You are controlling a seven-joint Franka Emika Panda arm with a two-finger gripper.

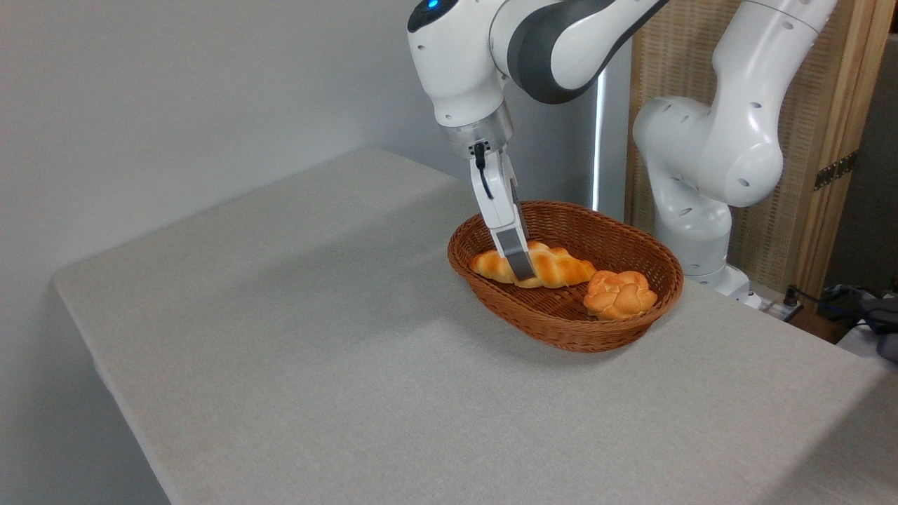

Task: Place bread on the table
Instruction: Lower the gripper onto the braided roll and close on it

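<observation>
Fixed camera, single view. Wicker basket (pixel 635 330) sits on the desk (pixel 295 337), toward the right rear, close to the arm's base. Two pieces inside: the bread (pixel 558 270), long and braided, lying along the basket's left and rear side; a small round knotted bun (pixel 620 294) at the right end, just beside the loaf's tapered tip.

Gripper (pixel 520 275) reaches down into the basket at a slight tilt, set across the loaf left of its middle. The near finger (pixel 517 258) covers the front face of the loaf; the far one is hidden behind it. Judged to be straddling the bread across its narrow width, which suits a long loaf: a cross-wise hold near the middle should keep it from swinging when lifted. Whether the fingers have clamped or only bracket the loaf cannot be told from this angle.

Bread rests in the basket, not yet lifted. Step in hand reads as the grasp itself. Open desk surface to the left and front offers ample room for setting down. Risk: the basket rim could catch the loaf's ends on the way out.
</observation>
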